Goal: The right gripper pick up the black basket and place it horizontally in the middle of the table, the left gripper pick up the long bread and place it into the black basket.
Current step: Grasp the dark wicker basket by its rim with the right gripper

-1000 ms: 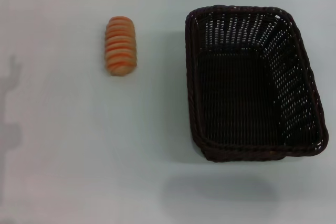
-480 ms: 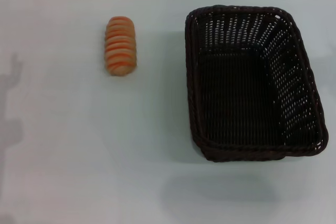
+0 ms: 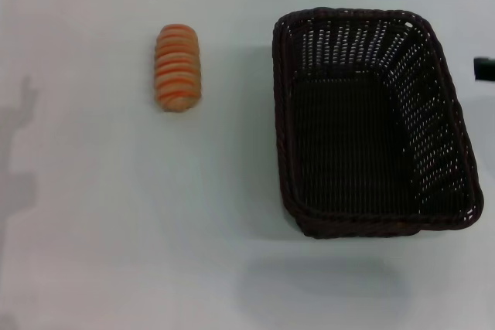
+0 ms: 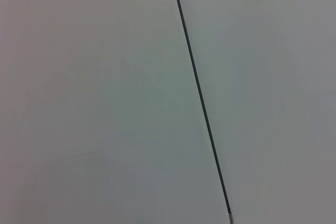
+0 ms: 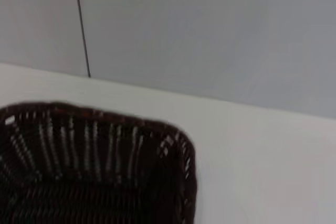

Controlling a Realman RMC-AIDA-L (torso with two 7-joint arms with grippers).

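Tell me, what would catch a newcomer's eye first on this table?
Most striking is the large dark woven wicker basket, standing empty on the right side of the plain white table with its long side running away from the robot. Off to its left, apart from it, lies a small orange-brown ribbed loaf with pale stripes. A sliver of the black right hand peeks in at the right edge, beyond the basket.

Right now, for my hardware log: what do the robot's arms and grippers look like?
Almost nothing shows. In the head view, only a small, squarish black tip of the right gripper pokes in at the right edge, beside the black basket. No cables or markings are discernible. The left gripper is out of view.
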